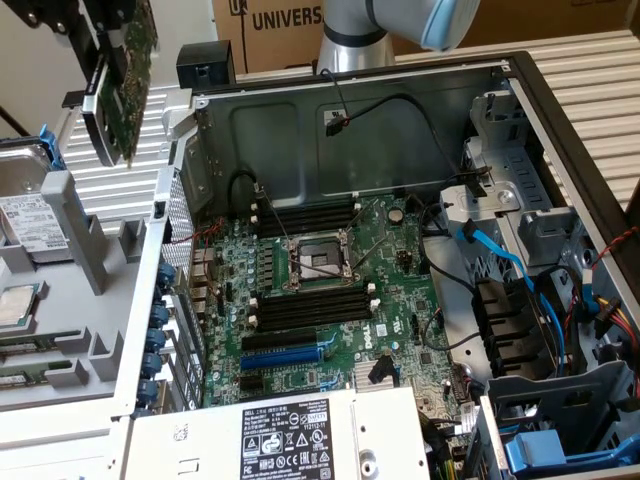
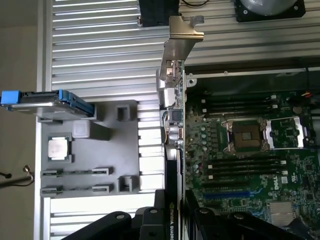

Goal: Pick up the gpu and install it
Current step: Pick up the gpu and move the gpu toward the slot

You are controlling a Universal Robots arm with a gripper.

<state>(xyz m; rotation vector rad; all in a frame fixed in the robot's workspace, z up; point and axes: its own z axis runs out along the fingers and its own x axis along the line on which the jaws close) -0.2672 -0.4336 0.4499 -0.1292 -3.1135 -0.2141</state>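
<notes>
Fingers point(image 2: 150, 224) pinch the thin, flat green gpu point(image 2: 175, 120) edge-on.

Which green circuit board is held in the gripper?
The small gpu, clamped on edge in the gripper; the large motherboard lies flat inside the case.

The arm point(image 1: 362, 32) stands at the back. Its gripper point(image 1: 98, 52) is up high at the exterior view's left, fingers point(image 2: 150, 220) pinched tight on the gpu point(image 2: 175, 115)

gpu point(image 2: 174, 117): green circuit board, shiny metal bracket; case point(image 1: 280, 130): dull grey sheet metal; tray point(image 2: 100, 160): matt grey plastic.
</notes>
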